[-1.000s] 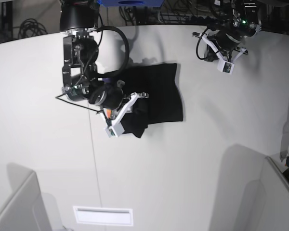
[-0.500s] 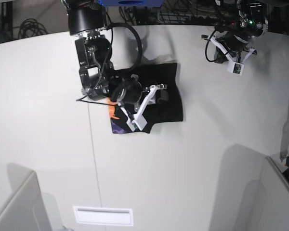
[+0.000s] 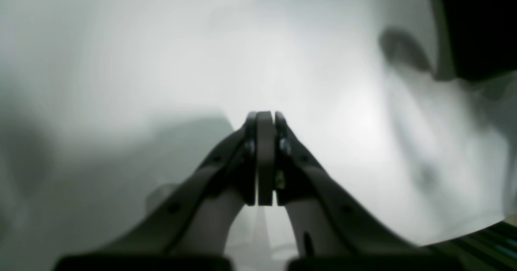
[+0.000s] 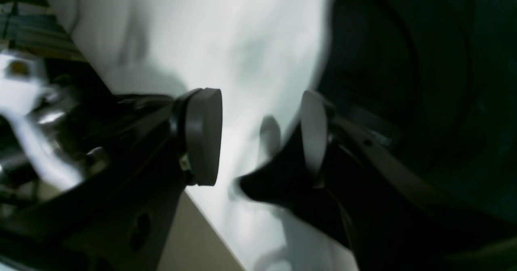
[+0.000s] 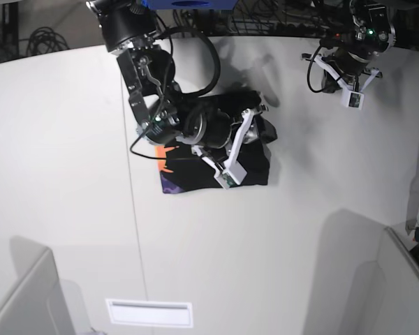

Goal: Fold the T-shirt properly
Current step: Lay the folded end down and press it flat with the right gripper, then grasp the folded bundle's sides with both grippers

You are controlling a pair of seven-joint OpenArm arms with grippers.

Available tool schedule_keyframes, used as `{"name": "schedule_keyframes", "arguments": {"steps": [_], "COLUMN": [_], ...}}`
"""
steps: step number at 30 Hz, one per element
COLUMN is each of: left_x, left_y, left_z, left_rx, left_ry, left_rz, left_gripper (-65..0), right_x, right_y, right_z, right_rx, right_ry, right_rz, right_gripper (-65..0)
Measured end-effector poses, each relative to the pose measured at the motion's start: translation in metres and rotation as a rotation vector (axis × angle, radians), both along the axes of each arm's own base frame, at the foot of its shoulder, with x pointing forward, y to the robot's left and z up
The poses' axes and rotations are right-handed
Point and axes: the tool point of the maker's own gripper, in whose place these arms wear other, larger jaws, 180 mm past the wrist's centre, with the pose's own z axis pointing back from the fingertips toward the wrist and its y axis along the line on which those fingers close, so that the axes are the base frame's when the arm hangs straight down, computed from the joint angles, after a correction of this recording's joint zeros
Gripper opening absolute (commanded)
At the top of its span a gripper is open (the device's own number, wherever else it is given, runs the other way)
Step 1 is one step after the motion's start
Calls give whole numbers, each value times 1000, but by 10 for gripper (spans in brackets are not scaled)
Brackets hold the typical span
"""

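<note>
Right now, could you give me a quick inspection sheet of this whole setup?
Surface: white table, a seam line running down it.
Job's things: black T-shirt folded into a compact block, orange and purple print showing at its left edge.
Clutter: nothing seen.
Grippers: right gripper open over the shirt; left gripper shut, empty, off near the table's far edge.
Cables: black cable looping from the right arm.
Surroundings: grey panels at the near corners.

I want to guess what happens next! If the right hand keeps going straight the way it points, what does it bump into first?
Probably the white table: the right hand is open, with bare tabletop between its pads. The black T-shirt lies just beside it. Depth is blurry.
</note>
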Motion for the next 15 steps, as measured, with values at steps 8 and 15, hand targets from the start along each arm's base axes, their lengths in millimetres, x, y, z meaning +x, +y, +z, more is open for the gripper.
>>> {"name": "schedule_keyframes", "arguments": {"steps": [8,15], "left_x": [5,37], "left_y": [-11,-48], "left_z": [5,57], "left_rx": [-68,-497], "left_ry": [-27,-185], "left_rz": [8,24], "left_gripper": [-650,-650], "right_x": [32,-7], "right_y": [-69,-75], "right_z": [-20,-57], "right_rx": [-81,-115], "right_ry": [12,136], "right_rz": [-176,-159], "right_gripper": [-650,-650]}}
